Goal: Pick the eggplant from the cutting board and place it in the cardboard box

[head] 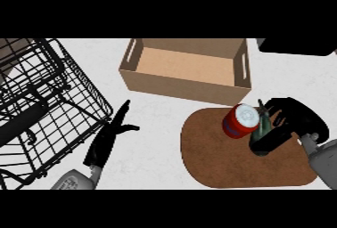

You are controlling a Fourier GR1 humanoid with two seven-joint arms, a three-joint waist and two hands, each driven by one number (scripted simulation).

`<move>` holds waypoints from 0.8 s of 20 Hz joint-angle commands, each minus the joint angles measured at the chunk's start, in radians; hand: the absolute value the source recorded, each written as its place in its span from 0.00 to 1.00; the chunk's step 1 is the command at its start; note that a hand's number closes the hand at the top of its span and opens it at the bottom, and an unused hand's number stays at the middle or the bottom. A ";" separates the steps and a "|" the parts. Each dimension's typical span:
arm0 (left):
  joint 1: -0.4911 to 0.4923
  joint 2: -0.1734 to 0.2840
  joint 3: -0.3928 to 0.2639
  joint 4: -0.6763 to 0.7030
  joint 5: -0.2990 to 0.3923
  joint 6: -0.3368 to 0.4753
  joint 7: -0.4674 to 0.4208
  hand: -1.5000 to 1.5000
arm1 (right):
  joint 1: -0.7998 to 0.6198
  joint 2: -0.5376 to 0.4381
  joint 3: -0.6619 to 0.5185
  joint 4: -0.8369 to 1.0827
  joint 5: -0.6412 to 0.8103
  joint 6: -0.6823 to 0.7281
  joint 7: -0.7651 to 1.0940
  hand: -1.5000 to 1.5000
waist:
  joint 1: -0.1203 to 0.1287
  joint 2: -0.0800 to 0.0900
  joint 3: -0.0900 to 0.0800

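A dark eggplant [266,138] lies on the brown cutting board [223,164] at the right, its green stem pointing up toward the box. My right hand [297,116] is curled round it from the right side, fingers over its upper end. The open cardboard box [187,82] stands just beyond the board, toward the top middle. My left hand [108,140] rests open at the lower left, fingers straight and pointing up, holding nothing.
A red can with a white lid [241,121] stands on the board, touching the eggplant's left side. A black wire basket [46,111] fills the left. A dark object [296,46] sits at the top right corner.
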 commanded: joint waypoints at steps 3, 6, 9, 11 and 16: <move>-0.068 0.046 0.048 0.006 -0.035 0.026 -0.006 0.50 | -0.165 -0.103 0.067 -0.033 0.122 0.125 -0.341 1.00 | 0.147 0.019 0.026; -0.083 0.041 0.041 0.016 -0.052 0.039 -0.008 0.50 | -0.216 -0.157 0.044 -0.001 0.153 0.128 -0.530 1.00 | 0.141 0.022 0.028; -0.095 0.049 0.053 0.032 -0.051 0.036 -0.021 0.50 | -0.261 -0.192 0.013 0.061 0.181 0.103 -0.702 1.00 | 0.131 0.029 0.026; -0.101 0.048 0.056 0.023 -0.054 0.051 -0.002 0.50 | -0.289 -0.205 -0.024 0.122 0.175 0.081 -0.808 1.00 | 0.124 0.028 0.027; -0.080 0.061 0.058 0.014 -0.052 0.059 -0.009 0.50 | -0.321 -0.138 -0.119 0.209 0.019 0.086 -1.090 1.00 | 0.112 0.026 0.027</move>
